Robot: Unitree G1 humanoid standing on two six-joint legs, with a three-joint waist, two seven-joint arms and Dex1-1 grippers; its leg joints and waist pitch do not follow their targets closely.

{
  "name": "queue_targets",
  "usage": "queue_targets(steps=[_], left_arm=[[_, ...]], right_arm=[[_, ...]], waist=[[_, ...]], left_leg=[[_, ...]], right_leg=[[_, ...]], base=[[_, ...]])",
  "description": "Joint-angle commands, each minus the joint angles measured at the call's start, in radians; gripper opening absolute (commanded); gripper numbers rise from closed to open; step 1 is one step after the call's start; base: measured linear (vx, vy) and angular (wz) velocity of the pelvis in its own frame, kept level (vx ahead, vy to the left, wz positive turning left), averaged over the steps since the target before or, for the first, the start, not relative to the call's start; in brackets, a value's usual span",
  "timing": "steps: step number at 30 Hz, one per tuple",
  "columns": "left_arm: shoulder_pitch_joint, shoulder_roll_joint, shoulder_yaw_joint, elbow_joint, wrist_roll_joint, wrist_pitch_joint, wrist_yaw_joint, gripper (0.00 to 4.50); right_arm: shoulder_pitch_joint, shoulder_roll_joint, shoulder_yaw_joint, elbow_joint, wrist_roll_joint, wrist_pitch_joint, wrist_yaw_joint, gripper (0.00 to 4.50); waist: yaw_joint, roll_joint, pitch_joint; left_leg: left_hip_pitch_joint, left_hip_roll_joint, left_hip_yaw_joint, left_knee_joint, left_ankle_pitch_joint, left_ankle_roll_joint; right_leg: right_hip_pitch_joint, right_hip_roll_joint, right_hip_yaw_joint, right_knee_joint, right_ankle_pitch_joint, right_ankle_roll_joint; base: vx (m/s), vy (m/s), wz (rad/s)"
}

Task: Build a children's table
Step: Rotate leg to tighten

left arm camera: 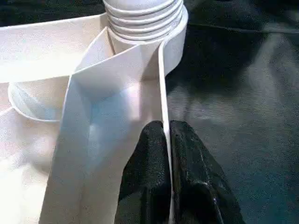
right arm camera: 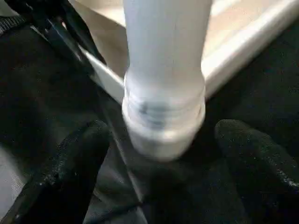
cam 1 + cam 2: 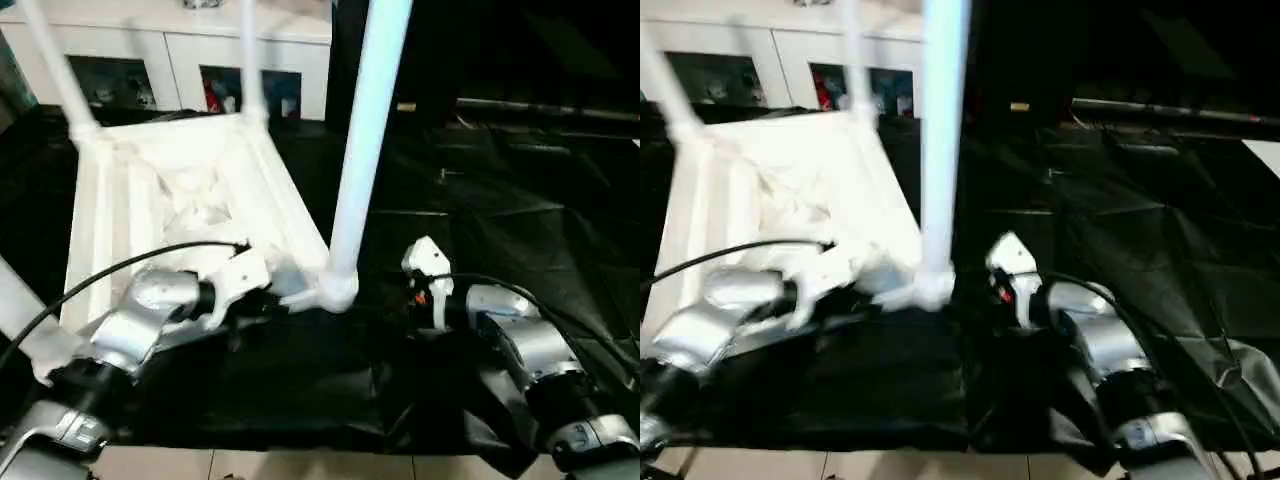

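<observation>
**Last leg not seated yet, right jaws off it, more screwing comes next**

Children's table (image 3: 190, 190) lies upside down on the black work table (image 3: 520, 200), ribbed underside up, sitting at abt 10 o'clock from centre of the head view. Legs stand up from its corner sockets: far-left leg (image 3: 55, 65) at 11 o'clock, far-right leg (image 3: 250, 60) at 12, a leg at the near-left corner partly cut off by the frame edge at 8 o'clock. Behind, a white cabinet (image 3: 200, 60) w/ glass doors.

Left gripper (image 1: 166, 154) is at the near edge of the top, abt 7 o'clock of centre. Fingers are pinched together on the thin side wall of the table, one pad each side, just beside the near-right corner socket. It reads as the steadying hold.

Near-right leg (image 3: 365, 130) rises from its socket (image 3: 338, 290), dead centre. Wrist view shows several thread turns still above the collar, so it's only partly screwed in.

Right gripper (image 2: 163, 154) sits at 4 o'clock, low beside that socket. Fingers (image 2: 74, 158) stand wide apart, either side of the leg base, not touching it.

Judgement: leg-fitting step is still going on, the last leg is only partly in. Next move prob needs the right gripper screwing that last leg further in, then both grippers taking opposite edges to turn the table upright w/o the long legs catching on cloth or cabinet.
</observation>
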Motion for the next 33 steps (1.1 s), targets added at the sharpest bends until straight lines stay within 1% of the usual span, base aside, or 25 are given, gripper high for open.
queue_targets(steps=[1, 2, 3, 4, 8, 10, 11, 12, 14, 15, 16, 17, 18, 19, 20, 21, 22, 23, 24, 27, 29, 31, 32, 33], left_arm=[[0.015, -0.011, -0.006, -0.062, -0.076, 0.005, -0.054, 0.00], [0.019, -0.008, -0.006, -0.076, -0.085, 0.014, -0.067, 0.00], [0.023, -0.005, -0.008, -0.088, -0.091, 0.017, -0.076, 0.00], [0.025, -0.004, -0.010, -0.094, -0.094, 0.020, -0.081, 0.00], [0.033, -0.005, -0.009, -0.108, -0.093, 0.030, -0.097, 0.00], [0.035, -0.010, -0.007, -0.110, -0.088, 0.035, -0.100, 0.00], [0.035, -0.011, -0.006, -0.107, -0.085, 0.034, -0.100, 0.00], [0.035, -0.011, -0.006, -0.106, -0.084, 0.033, -0.100, 0.00], [0.037, -0.010, -0.007, -0.107, -0.083, 0.034, -0.099, 0.00], [0.039, -0.007, -0.007, -0.107, -0.080, 0.037, -0.098, 0.00], [0.040, -0.005, -0.007, -0.109, -0.079, 0.039, -0.097, 0.00], [0.041, -0.004, -0.007, -0.110, -0.078, 0.041, -0.097, 0.00], [0.043, -0.004, -0.006, -0.112, -0.077, 0.043, -0.098, 0.00], [0.045, -0.004, -0.005, -0.114, -0.077, 0.045, -0.099, 0.00], [0.046, -0.004, -0.005, -0.116, -0.078, 0.047, -0.100, 0.00], [0.046, -0.004, -0.005, -0.116, -0.078, 0.047, -0.100, 0.00], [0.047, -0.003, -0.005, -0.116, -0.078, 0.047, -0.100, 0.00], [0.049, -0.003, -0.005, -0.118, -0.078, 0.048, -0.101, 0.00], [0.050, -0.003, -0.004, -0.118, -0.078, 0.049, -0.101, 0.00], [0.051, -0.013, 0.000, -0.106, -0.067, 0.048, -0.074, 0.00], [0.037, -0.033, -0.003, -0.064, -0.029, 0.033, -0.012, 0.00], [0.022, -0.055, -0.009, -0.023, 0.011, 0.034, 0.054, 0.00], [0.012, -0.070, -0.010, 0.000, 0.026, 0.041, 0.090, 0.00], [-0.015, -0.135, -0.002, 0.063, 0.050, 0.073, 0.198, 0.00]], right_arm=[[-0.006, -0.001, 0.008, -0.013, -0.012, 0.009, 0.002, 4.01], [-0.010, 0.004, 0.011, -0.009, -0.016, 0.005, -0.002, 4.01], [-0.013, 0.008, 0.014, -0.009, -0.017, 0.005, -0.004, 4.01], [-0.016, 0.011, 0.016, -0.010, -0.016, 0.006, -0.005, 4.01], [-0.018, 0.016, 0.021, -0.013, -0.009, 0.012, 0.013, 4.01], [-0.019, 0.019, 0.023, -0.012, -0.003, 0.015, 0.025, 4.01], [-0.019, 0.021, 0.023, -0.010, 0.000, 0.019, 0.031, 4.01], [-0.020, 0.022, 0.023, -0.009, 0.002, 0.021, 0.034, 4.01], [-0.020, 0.023, 0.023, -0.005, 0.000, 0.019, 0.035, 3.77], [-0.022, 0.024, 0.023, 0.003, -0.002, 0.015, 0.038, 3.77], [-0.023, 0.025, 0.023, 0.007, -0.002, 0.013, 0.039, 3.60], [-0.023, 0.026, 0.023, 0.010, -0.001, 0.012, 0.040, 3.60], [-0.022, 0.027, 0.022, 0.011, 0.001, 0.014, 0.045, 3.43], [-0.022, 0.028, 0.022, 0.011, 0.002, 0.015, 0.047, 3.37], [-0.021, 0.029, 0.021, 0.010, 0.003, 0.015, 0.047, 3.31], [-0.021, 0.029, 0.021, 0.010, 0.003, 0.015, 0.047, 3.31], [-0.020, 0.029, 0.021, 0.009, 0.003, 0.016, 0.047, 3.22], [-0.020, 0.030, 0.020, 0.010, 0.004, 0.016, 0.046, 3.03], [-0.019, 0.033, 0.017, 0.013, 0.005, 0.016, 0.042, 3.03], [-0.018, 0.060, -0.005, 0.047, -0.003, -0.003, -0.026, 2.86], [-0.028, 0.101, -0.043, 0.100, -0.012, -0.017, -0.142, 2.81], [-0.034, 0.137, -0.074, 0.139, -0.015, -0.010, -0.241, 2.78], [-0.036, 0.154, -0.085, 0.156, -0.018, -0.008, -0.288, 2.78], [-0.036, 0.211, -0.112, 0.196, -0.030, -0.007, -0.431, 2.76]], waist=[[0.003, -0.005, -0.050], [0.004, -0.005, -0.052], [0.005, -0.005, -0.051], [0.006, -0.005, -0.051], [0.006, -0.006, -0.053], [0.005, -0.005, -0.053], [0.006, -0.009, -0.054], [0.006, -0.008, -0.053], [0.006, -0.007, -0.053], [0.006, -0.009, -0.053], [0.006, -0.009, -0.053], [0.006, -0.008, -0.053], [0.007, -0.009, -0.053], [0.006, -0.010, -0.053], [0.006, -0.009, -0.054], [0.006, -0.011, -0.055], [0.006, -0.010, -0.055], [0.006, -0.010, -0.054], [0.006, -0.010, -0.055], [0.005, -0.010, -0.054], [-0.001, -0.010, -0.050], [-0.004, -0.011, -0.049], [-0.008, -0.010, -0.046], [-0.009, -0.009, -0.046]], left_leg=[[0.000, 0.028, 0.000, -0.053, -0.149, 0.055], [0.000, 0.029, -0.001, -0.053, -0.145, 0.045], [0.000, 0.029, -0.001, -0.053, -0.143, 0.044], [0.001, 0.028, 0.001, -0.052, -0.141, 0.045], [0.000, 0.027, 0.000, -0.050, -0.122, 0.046], [-0.001, 0.026, 0.000, -0.050, -0.120, 0.048], [-0.001, 0.026, 0.001, -0.049, -0.115, 0.049], [-0.001, 0.026, 0.000, -0.049, -0.114, 0.050], [-0.001, 0.026, 0.000, -0.049, -0.117, 0.049], [-0.002, 0.026, 0.000, -0.049, -0.116, 0.049], [-0.002, 0.026, 0.000, -0.050, -0.118, 0.048], [-0.002, 0.026, 0.000, -0.049, -0.118, 0.047], [-0.002, 0.026, 0.000, -0.049, -0.119, 0.047], [-0.002, 0.026, 0.000, -0.049, -0.114, 0.048], [-0.002, 0.027, -0.001, -0.049, -0.107, 0.049], [-0.002, 0.026, 0.000, -0.048, -0.104, 0.052], [-0.002, 0.026, 0.000, -0.047, -0.099, 0.053], [-0.002, 0.026, 0.000, -0.047, -0.097, 0.053], [-0.003, 0.025, 0.000, -0.047, -0.095, 0.054], [-0.002, 0.026, 0.001, -0.047, -0.097, 0.053], [-0.002, 0.024, 0.000, -0.051, -0.129, 0.033], [-0.001, 0.024, -0.002, -0.053, -0.150, 0.017], [0.003, 0.024, -0.002, -0.055, -0.168, 0.011], [0.004, 0.023, -0.002, -0.056, -0.183, 0.000]], right_leg=[[0.059, -0.072, 0.059, -0.071, -0.181, -0.156], [0.059, -0.073, 0.060, -0.068, -0.186, -0.155], [0.059, -0.073, 0.060, -0.069, -0.184, -0.155], [0.057, -0.070, 0.060, -0.068, -0.170, -0.158], [0.061, -0.070, 0.061, -0.062, -0.125, -0.165], [0.062, -0.069, 0.060, -0.061, -0.118, -0.166], [0.063, -0.069, 0.060, -0.061, -0.115, -0.165], [0.062, -0.070, 0.061, -0.061, -0.115, -0.165], [0.062, -0.070, 0.060, -0.062, -0.125, -0.162], [0.063, -0.070, 0.060, -0.062, -0.126, -0.161], [0.063, -0.071, 0.060, -0.062, -0.134, -0.159], [0.063, -0.071, 0.060, -0.063, -0.139, -0.157], [0.063, -0.071, 0.060, -0.063, -0.140, -0.156], [0.063, -0.070, 0.060, -0.061, -0.135, -0.156], [0.063, -0.070, 0.060, -0.059, -0.122, -0.160], [0.063, -0.069, 0.060, -0.059, -0.115, -0.161], [0.063, -0.070, 0.060, -0.058, -0.108, -0.164], [0.063, -0.069, 0.060, -0.058, -0.104, -0.165], [0.064, -0.069, 0.060, -0.057, -0.101, -0.166], [0.062, -0.071, 0.060, -0.057, -0.103, -0.169], [0.060, -0.073, 0.061, -0.067, -0.173, -0.156], [0.060, -0.073, 0.060, -0.073, -0.237, -0.134], [0.055, -0.073, 0.060, -0.079, -0.275, -0.123], [0.054, -0.073, 0.060, -0.083, -0.309, -0.112]], base=[[0.000, 0.000, 0.00], [0.000, 0.000, 0.00], [0.000, 0.000, 0.00], [0.000, 0.000, 0.00], [0.000, 0.000, 0.00], [0.000, 0.000, 0.00], [0.000, 0.000, 0.00], [0.000, 0.000, 0.00], [0.000, 0.000, 0.00], [0.000, 0.000, 0.00], [0.000, 0.000, 0.00], [0.000, 0.000, 0.00], [0.000, 0.000, 0.00], [0.000, 0.000, 0.00], [0.000, 0.000, 0.00], [0.000, 0.000, 0.00], [0.000, 0.000, 0.00], [0.000, 0.000, 0.00], [0.000, 0.000, 0.00], [0.000, 0.000, 0.00], [0.000, 0.000, 0.00], [0.000, 0.000, 0.00], [0.000, 0.000, 0.00], [0.000, 0.000, 0.00]])
